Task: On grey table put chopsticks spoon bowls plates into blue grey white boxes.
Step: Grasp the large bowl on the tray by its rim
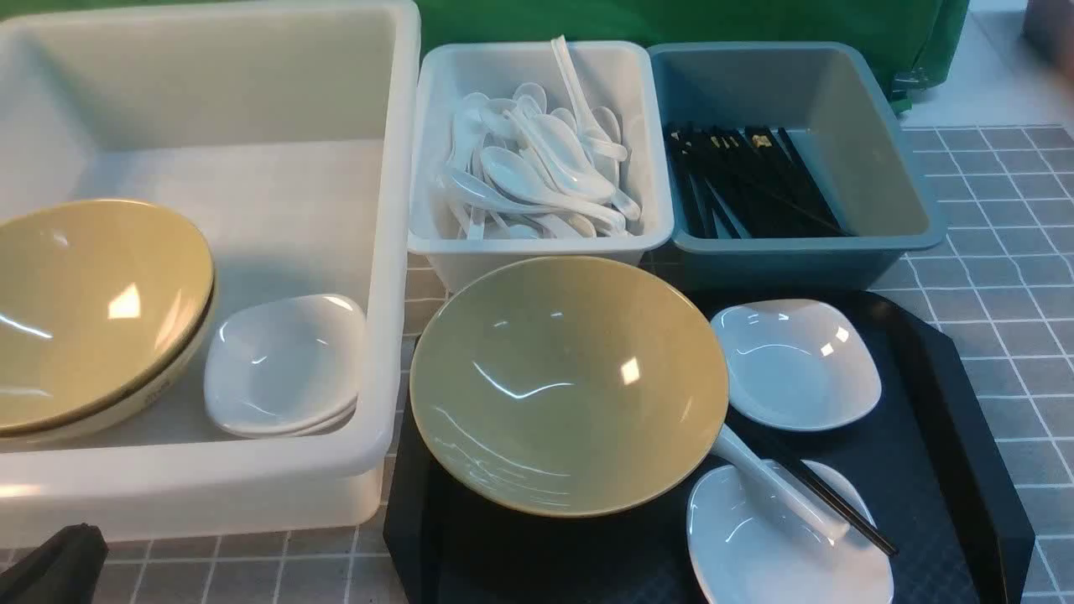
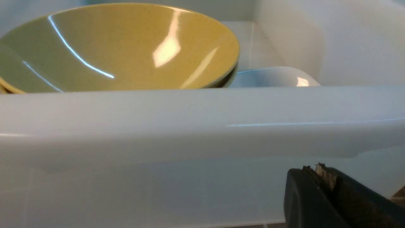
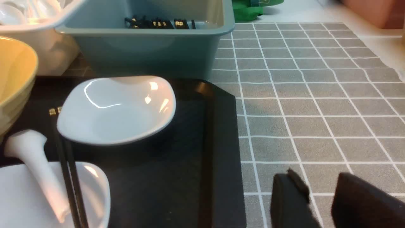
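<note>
A beige bowl (image 1: 566,382) stands on the black tray, with two white plates (image 1: 793,361) (image 1: 780,545) to its right. The spoon (image 1: 776,482) and chopsticks (image 1: 831,499) rest across the nearer plate. Stacked bowls (image 1: 92,310) and plates (image 1: 285,365) lie in the white tub (image 1: 394,252). The grey-white box (image 1: 503,264) holds several spoons and the teal box (image 1: 780,268) holds several chopsticks. My left gripper (image 2: 314,167) is shut and empty, low before the tub's near wall (image 2: 202,120). My right gripper (image 3: 318,177) is open and empty over the grey table (image 3: 316,104), right of the tray.
The black tray (image 1: 948,436) has a raised rim and sits in front of the two small boxes. A green cloth (image 1: 755,21) hangs behind the boxes. The tiled table (image 1: 1007,277) stretches to the right of the tray and teal box.
</note>
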